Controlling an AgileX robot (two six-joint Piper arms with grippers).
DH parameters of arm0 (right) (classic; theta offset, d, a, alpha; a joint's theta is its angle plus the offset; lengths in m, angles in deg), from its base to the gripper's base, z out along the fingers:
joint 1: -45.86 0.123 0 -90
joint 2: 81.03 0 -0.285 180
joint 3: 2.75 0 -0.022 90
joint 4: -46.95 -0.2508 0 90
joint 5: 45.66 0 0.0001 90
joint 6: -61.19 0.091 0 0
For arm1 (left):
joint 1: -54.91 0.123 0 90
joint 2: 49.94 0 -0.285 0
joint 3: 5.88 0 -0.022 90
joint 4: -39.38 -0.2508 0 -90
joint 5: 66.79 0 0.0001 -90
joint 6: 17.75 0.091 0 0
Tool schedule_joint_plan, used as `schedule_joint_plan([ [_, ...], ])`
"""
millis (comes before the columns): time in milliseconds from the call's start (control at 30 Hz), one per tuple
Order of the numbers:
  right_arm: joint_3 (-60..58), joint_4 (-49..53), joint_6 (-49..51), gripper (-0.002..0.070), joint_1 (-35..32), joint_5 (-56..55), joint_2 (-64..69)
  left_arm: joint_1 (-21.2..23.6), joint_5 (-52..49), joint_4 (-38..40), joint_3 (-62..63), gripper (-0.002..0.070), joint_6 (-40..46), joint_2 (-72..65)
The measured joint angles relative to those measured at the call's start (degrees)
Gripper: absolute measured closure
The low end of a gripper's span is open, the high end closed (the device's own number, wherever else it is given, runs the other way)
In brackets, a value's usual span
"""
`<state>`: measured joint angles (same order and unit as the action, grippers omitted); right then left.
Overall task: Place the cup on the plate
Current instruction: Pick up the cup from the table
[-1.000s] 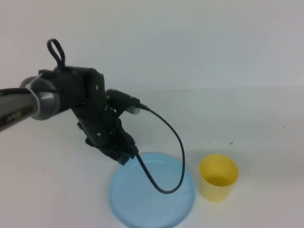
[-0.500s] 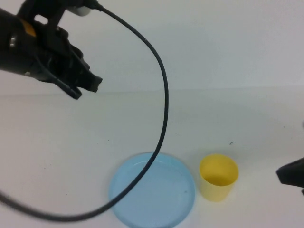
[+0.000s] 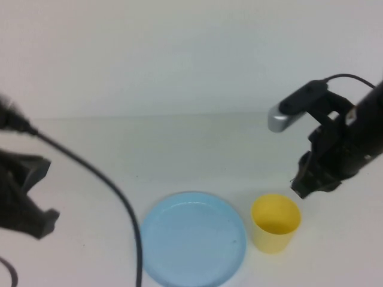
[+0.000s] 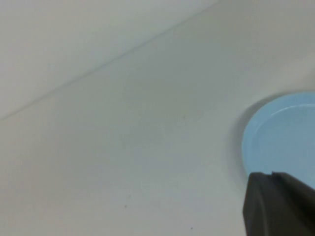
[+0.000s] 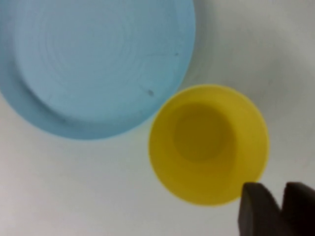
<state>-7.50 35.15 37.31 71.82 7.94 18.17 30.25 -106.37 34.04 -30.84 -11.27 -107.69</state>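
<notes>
A white table [image 3: 179, 155] fills the lower part of the high view, with a pale wall behind it. At the left edge of that view the left arm is seen, blurred, with a black cable [image 3: 102, 191] curving down from it toward the front edge. The left gripper [image 3: 33, 209] hangs high at the far left, well apart from the plate; it is closed. In the left wrist view two dark fingertips are shown pressed together, beside the plate's rim [image 4: 251, 142].

The right arm reaches in from the right, a silver-tipped camera housing [image 3: 296, 107] sticking out from its wrist. The right gripper [image 3: 311, 182] hovers just above and behind the cup. Two dark fingertips [image 5: 258, 209] are seen close together beside the cup's rim in the right wrist view, nearly closed and holding nothing.

The plate [image 3: 194, 239] is round, light blue and plain, with a shallow raised rim, and lies flat near the front of the table. The cup [image 3: 275, 222] is a small plain yellow tumbler without a handle, slightly tapered, upright and empty. It stands on the table just to the right of the plate, not on it. From above [image 5: 209, 142] its rim is seen next to the plate's edge [image 5: 93, 64].
</notes>
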Motion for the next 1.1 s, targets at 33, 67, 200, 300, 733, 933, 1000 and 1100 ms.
schedule_joint_plan([
  [33, 1.2, 0.4, 0.3, 0.0552, 0.0, 0.3, 1.2, 0.0, 1.1, -1.1, -2.0, 0.0674, -0.8, 1.0],
  [67, 2.4, 0.7, 0.5, 0.0498, 0.0, 0.5, 2.7, 0.0, 2.4, -2.0, -3.9, 0.0674, -1.1, 1.9],
  [200, 6.0, 0.8, 0.9, 0.027, 0.1, 1.0, 7.2, 0.0, 7.4, -5.1, -9.6, 0.0675, -1.3, 3.7],
  [300, 7.3, 0.8, 1.0, 0.0199, 0.1, 1.1, 9.7, 0.0, 11.5, -6.9, -12.9, 0.0675, -1.6, 3.9],
  [733, 7.6, 1.3, 2.6, 0.0272, 0.5, 3.7, 17.9, 0.0, 16.5, -7.5, -13.4, 0.0675, -5.1, 3.9],
  [933, 7.7, 2.6, 2.8, 0.0551, 0.6, 3.9, 20.0, 0.0, 15.8, -7.7, -13.4, 0.0675, -5.5, 5.7],
  [1000, 8.3, 2.8, 3.9, 0.0622, 0.6, 4.6, 19.9, 0.0, 14.2, -9.7, -13.4, 0.0675, -5.5, 7.4],
  [1100, 10.6, 3.0, 4.7, 0.0644, 0.6, 7.3, 18.7, 0.0, 9.7, -16.0, -13.4, 0.0675, -6.5, 11.1],
])
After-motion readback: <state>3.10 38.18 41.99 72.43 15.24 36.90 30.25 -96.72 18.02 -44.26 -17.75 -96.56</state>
